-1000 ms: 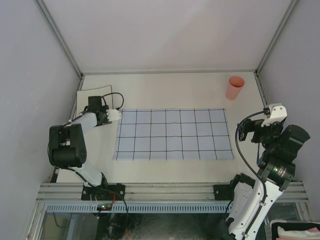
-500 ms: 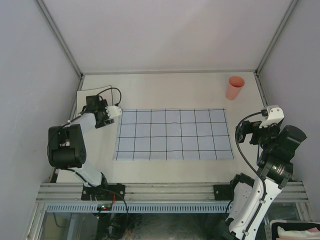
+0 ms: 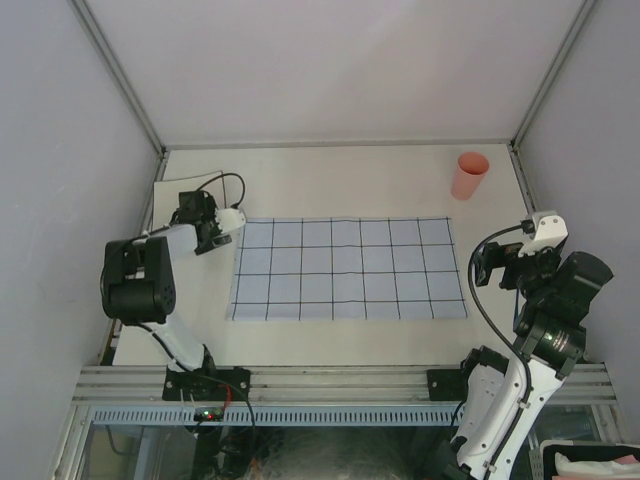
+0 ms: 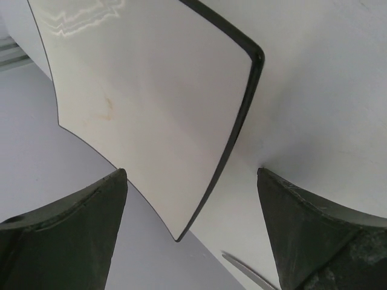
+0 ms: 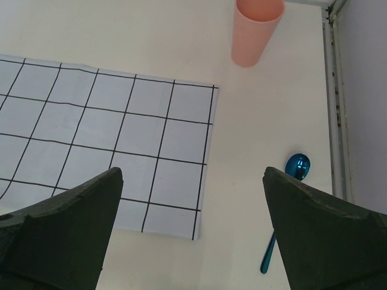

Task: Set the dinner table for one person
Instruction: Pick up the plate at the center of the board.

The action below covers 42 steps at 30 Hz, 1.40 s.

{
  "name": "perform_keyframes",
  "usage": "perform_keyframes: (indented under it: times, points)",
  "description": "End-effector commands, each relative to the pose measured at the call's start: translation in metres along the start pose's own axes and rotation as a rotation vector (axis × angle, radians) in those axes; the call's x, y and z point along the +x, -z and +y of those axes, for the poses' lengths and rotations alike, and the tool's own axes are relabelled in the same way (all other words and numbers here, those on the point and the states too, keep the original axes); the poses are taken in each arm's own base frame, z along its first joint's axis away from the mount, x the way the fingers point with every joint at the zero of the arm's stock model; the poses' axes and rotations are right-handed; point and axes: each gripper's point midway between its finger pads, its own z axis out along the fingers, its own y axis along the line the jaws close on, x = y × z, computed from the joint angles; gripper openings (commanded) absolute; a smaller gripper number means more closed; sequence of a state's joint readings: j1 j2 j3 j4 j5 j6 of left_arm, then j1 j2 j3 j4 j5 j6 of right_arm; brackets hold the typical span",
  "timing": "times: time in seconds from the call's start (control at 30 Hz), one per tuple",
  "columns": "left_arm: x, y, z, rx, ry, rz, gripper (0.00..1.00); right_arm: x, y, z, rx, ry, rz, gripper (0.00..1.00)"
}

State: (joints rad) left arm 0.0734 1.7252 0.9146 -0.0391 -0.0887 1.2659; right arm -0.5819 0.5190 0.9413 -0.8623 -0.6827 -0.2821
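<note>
A white square plate with a dark rim [image 3: 200,181] sits at the far left of the off-white dinner table [image 3: 340,180], by the left wall. My left gripper [image 3: 192,205] is open right at it. In the left wrist view the plate's corner [image 4: 151,109] lies between and just ahead of my left gripper's [image 4: 190,172] spread fingers, untouched; whether it lies flat or leans on the wall I cannot tell. A serrated knife tip [image 4: 248,275] shows below. My right gripper [image 3: 487,265] is open and empty above the table, right of the mat; it also shows in the right wrist view [image 5: 192,172].
A light-blue cloth with a dark grid [image 3: 348,268] lies mid-table. A pink cup [image 3: 469,175] stands upright at the far right, also in the right wrist view [image 5: 257,30]. A blue spoon [image 5: 290,181] lies by the right rail. Pale walls enclose the table.
My left gripper has moved a little farther and to the right, up to the plate's corner. My right arm shifted slightly, then held still.
</note>
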Motion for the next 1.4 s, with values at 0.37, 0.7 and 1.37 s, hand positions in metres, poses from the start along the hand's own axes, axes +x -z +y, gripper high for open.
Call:
perform_keyframes:
  times: [0.37, 0.7, 1.37]
  points:
    - [-0.024, -0.019, 0.034, -0.173, 0.009, 0.041, 0.94, -0.012, 0.004, -0.003, 0.017, 0.077, -0.039, 1.00]
    - [-0.021, -0.045, 0.037, -0.203, 0.006, 0.082, 0.92, -0.019, 0.012, -0.003, 0.039, 0.109, -0.044, 1.00]
    - [-0.032, -0.049, 0.035, -0.069, 0.055, 0.064, 0.54, -0.036, 0.025, 0.006, 0.037, 0.138, -0.080, 1.00]
